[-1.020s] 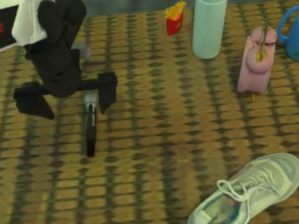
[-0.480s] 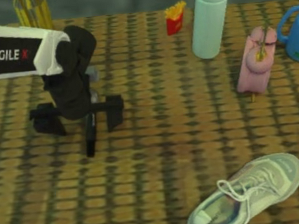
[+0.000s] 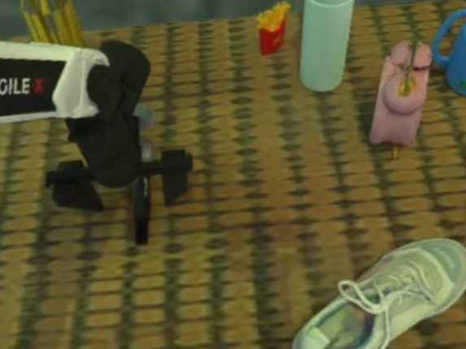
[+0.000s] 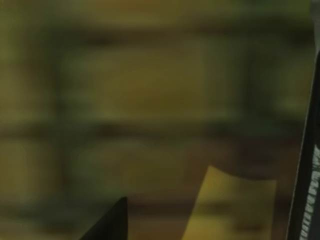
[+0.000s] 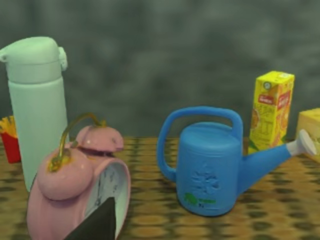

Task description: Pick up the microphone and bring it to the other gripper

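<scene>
Top view: left gripper (image 3: 131, 179), black and two-fingered, stands low over the slim black-handled microphone with silver-grey mesh head (image 3: 141, 207), which lies on the woven yellow-brown tabletop (image 3: 247, 247) at the left side, handle pointing toward the near edge. The fingers are spread wide, one on either side of the microphone's upper part, pinching nothing; contact cannot be confirmed. For a sound pick, the fingers should probably close evenly across the stick just below the head, so that it neither rolls nor tips on lifting. Left wrist view: blurred tabletop, a dark fingertip at the bottom and a dark, lettered edge at the right. Right gripper (image 5: 97, 225) is parked beside the pink alarm clock (image 5: 80, 192) and blue watering can (image 5: 210, 167); only one dark fingertip shows.
</scene>
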You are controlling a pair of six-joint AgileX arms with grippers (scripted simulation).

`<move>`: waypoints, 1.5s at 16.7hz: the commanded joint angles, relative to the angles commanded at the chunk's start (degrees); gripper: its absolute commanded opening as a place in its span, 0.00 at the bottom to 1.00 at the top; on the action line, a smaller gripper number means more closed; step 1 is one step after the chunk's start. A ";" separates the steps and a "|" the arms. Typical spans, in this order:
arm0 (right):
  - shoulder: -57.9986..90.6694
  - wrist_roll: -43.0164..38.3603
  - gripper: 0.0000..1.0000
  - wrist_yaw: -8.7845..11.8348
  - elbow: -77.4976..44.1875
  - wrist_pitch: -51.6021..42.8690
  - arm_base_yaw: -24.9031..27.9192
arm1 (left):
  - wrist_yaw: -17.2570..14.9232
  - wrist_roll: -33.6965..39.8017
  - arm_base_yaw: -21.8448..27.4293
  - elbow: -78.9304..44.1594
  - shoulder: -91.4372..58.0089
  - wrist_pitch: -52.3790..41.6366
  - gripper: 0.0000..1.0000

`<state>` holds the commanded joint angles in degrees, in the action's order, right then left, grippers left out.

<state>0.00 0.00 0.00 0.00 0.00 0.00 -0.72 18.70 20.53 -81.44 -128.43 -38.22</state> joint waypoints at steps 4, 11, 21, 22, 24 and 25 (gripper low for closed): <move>0.00 0.00 1.00 0.00 0.00 0.00 0.00 | 0.00 0.00 0.00 0.00 0.00 0.00 0.47; 0.00 0.00 1.00 0.00 0.00 0.00 0.00 | 0.00 0.00 0.00 0.00 0.00 0.00 0.00; 0.00 0.00 1.00 0.00 0.00 0.00 0.00 | 2.37 -2.24 -0.32 -0.46 3.51 -1.26 0.00; 0.00 0.00 1.00 0.00 0.00 0.00 0.00 | 1.90 -2.53 -0.31 -0.21 3.72 -0.06 0.00; 0.00 0.00 1.00 0.00 0.00 0.00 0.00 | 0.30 -3.44 -0.38 0.75 4.52 4.08 0.00; 0.00 0.00 1.00 0.00 0.00 0.00 0.00 | -0.76 -4.03 -0.46 1.47 5.11 6.93 0.00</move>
<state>0.00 0.00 0.00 0.00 0.00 0.00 -1.48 14.67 20.07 -79.97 -123.33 -31.28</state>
